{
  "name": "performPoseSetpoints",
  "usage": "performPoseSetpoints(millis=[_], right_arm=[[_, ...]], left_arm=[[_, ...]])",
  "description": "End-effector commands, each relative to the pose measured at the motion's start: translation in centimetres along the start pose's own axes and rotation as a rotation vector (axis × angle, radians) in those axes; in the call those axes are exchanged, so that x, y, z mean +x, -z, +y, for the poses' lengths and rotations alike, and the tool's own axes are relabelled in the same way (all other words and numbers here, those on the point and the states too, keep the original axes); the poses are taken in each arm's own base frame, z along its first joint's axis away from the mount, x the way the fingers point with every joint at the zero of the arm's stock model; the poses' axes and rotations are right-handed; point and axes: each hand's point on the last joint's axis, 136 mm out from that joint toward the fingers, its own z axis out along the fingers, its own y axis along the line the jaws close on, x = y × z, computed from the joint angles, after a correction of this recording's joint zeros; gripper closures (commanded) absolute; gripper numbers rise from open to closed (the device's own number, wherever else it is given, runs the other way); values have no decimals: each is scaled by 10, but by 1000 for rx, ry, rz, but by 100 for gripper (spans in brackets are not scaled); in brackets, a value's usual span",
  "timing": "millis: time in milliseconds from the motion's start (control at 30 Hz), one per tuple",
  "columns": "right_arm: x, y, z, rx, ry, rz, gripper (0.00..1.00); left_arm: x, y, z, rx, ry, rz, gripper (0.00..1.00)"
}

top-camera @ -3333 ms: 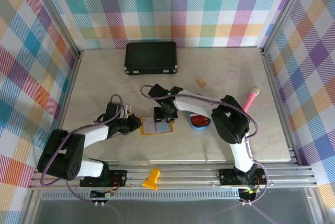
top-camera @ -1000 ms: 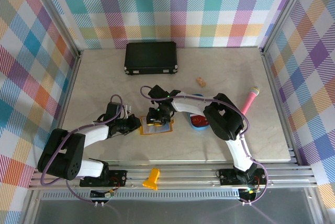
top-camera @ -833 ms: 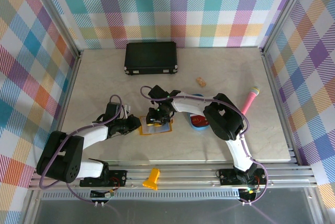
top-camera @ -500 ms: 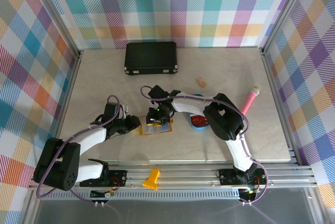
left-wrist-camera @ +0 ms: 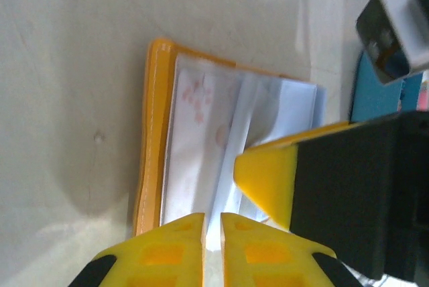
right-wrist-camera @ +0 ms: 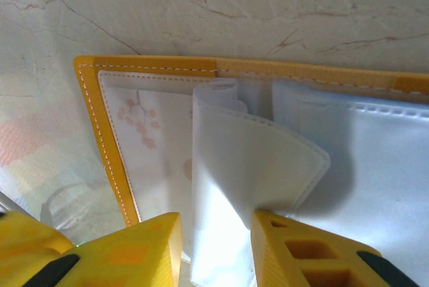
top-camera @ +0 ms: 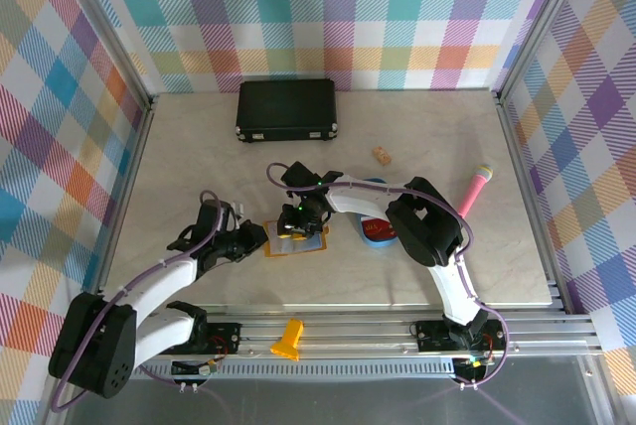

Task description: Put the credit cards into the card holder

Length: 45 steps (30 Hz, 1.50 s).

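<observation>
You are viewing a card holder [right-wrist-camera: 100,126] showing mustard yellow around pale blue-white pockets with a faint pink floral print, a black case [top-camera: 286,110], and walls [top-camera: 328,18] displaying multicoloured plaid.

Top cam: high at near edge, looks down on whole counter [top-camera: 447,246]. L+R wrist cams: v. close, facing down. All 3 share open wallet [top-camera: 295,244].
</observation>
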Motion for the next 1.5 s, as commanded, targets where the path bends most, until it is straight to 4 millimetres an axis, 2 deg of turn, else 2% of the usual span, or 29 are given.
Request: performPoseSetpoints(millis=[0, 233, 567, 733, 1033, 1167, 1300, 1467], right_arm=[[2, -3, 8, -13, -10, 18, 67], [3, -4, 12, -18, -2, 17, 67], [4, -5, 10, -12, -4, 20, 67], [4, -5, 10, -15, -3, 21, 67], [2, -5, 12, -21, -3, 20, 67], [1, -4, 12, -20, -1, 15, 67], [-2, 5, 15, -24, 21, -8, 66], [-10, 28, 12, -26, 35, -57, 64]], left_arm=[[13, -2, 2, 9, 33, 20, 87], [27, -9, -3, 47, -3, 53, 88], [32, -28, -23, 108, -75, 70, 89], [29, -32, -9, 54, -89, 36, 91], [34, -38, -4, 53, -85, 53, 91], [37, -41, 7, -1, -88, 71, 91], [38, -40, 16, -28, -89, 66, 92], [41, -42, 25, -62, -104, 78, 92]])
